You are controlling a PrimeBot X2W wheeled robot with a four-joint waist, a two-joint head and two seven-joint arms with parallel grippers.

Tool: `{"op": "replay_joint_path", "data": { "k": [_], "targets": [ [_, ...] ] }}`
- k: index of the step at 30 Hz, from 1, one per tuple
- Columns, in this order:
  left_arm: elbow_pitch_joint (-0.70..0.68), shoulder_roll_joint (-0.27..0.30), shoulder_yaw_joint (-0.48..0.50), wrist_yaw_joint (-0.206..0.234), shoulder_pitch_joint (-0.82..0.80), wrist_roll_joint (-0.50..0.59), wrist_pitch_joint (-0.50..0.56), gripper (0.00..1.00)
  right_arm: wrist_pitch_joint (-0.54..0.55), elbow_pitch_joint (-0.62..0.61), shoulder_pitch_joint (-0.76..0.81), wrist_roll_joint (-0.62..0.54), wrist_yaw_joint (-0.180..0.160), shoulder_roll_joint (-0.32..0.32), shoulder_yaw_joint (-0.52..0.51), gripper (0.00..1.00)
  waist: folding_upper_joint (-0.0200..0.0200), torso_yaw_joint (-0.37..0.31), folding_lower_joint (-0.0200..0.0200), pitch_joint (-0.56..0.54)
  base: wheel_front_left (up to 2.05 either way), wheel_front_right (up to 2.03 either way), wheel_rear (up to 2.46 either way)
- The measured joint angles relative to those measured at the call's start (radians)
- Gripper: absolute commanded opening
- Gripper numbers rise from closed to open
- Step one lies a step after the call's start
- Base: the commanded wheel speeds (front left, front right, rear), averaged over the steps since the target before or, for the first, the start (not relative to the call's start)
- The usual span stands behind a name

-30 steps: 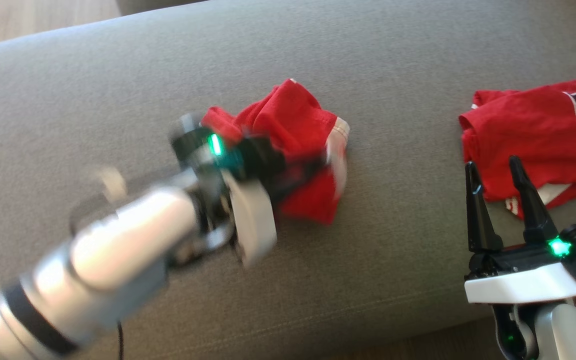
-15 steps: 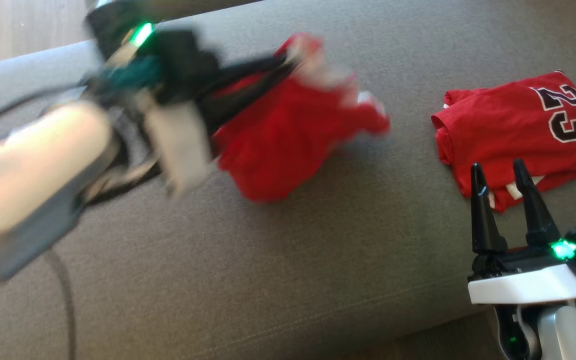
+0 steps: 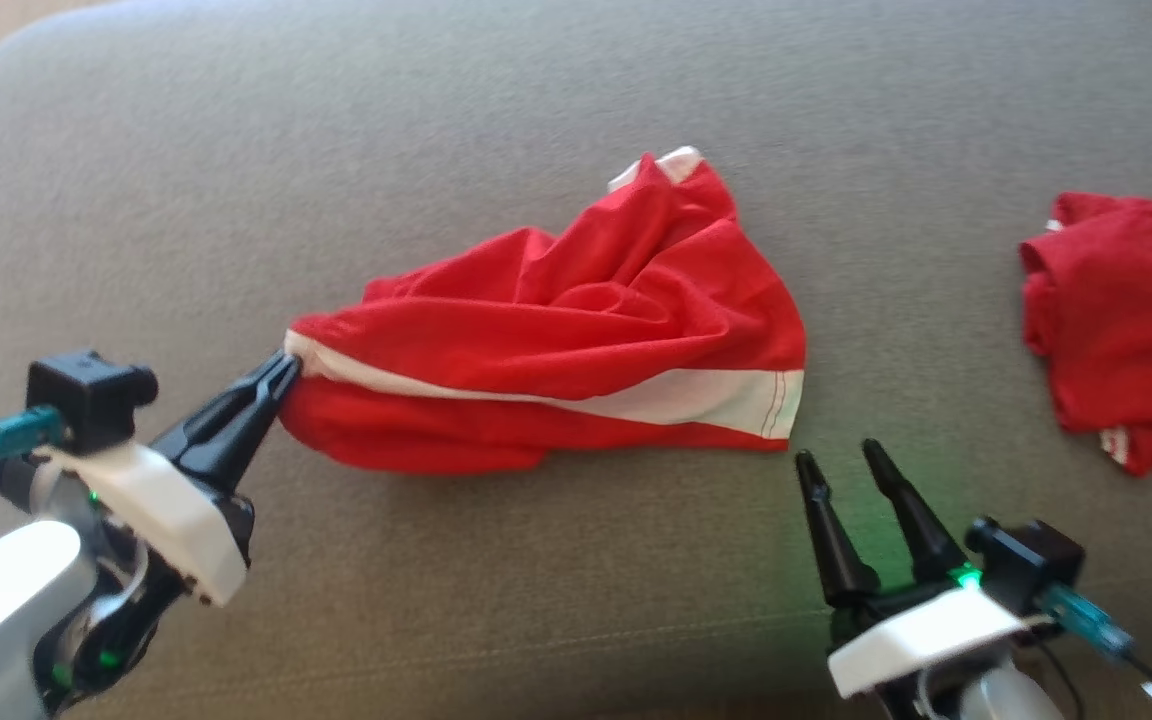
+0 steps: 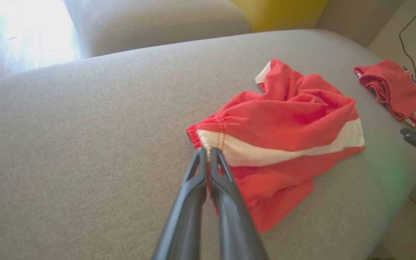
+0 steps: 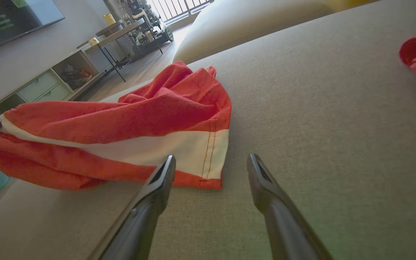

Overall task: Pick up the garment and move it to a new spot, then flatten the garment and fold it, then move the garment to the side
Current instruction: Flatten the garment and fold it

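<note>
Garment (image 3: 576, 340) sprawls on the sofa (image 3: 336, 150), corner pinched by left gripper (image 3: 288, 368). Right gripper (image 3: 838, 453) gapes beside its hem; red shirt (image 3: 1126, 300) lies apart.

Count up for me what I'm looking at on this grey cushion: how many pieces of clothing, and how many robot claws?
Red clothing: 2, the shorts with a white stripe and the other red garment at the right.
Grippers: 2, the left gripper shut on the shorts' waistband, the right gripper open near their hem.
Total: 4.
</note>
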Motion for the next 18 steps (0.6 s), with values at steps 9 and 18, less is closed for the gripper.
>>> {"op": "replay_joint_path", "data": {
  "k": [9,18],
  "targets": [
    [0.12,-0.112,0.212,-0.064,0.13,0.083,-0.001,0.0,0.0,0.241,-0.191,0.078,0.0,-0.004,0.095,1.0,0.0,0.06,0.0,0.038,0.0,0.0,0.0],
    [0.183,-0.161,0.272,-0.116,0.153,0.152,-0.001,0.0,0.001,0.295,-0.235,0.082,0.0,-0.011,0.098,0.0,0.0,0.07,0.0,0.028,0.0,0.0,0.0]
  ]
}}
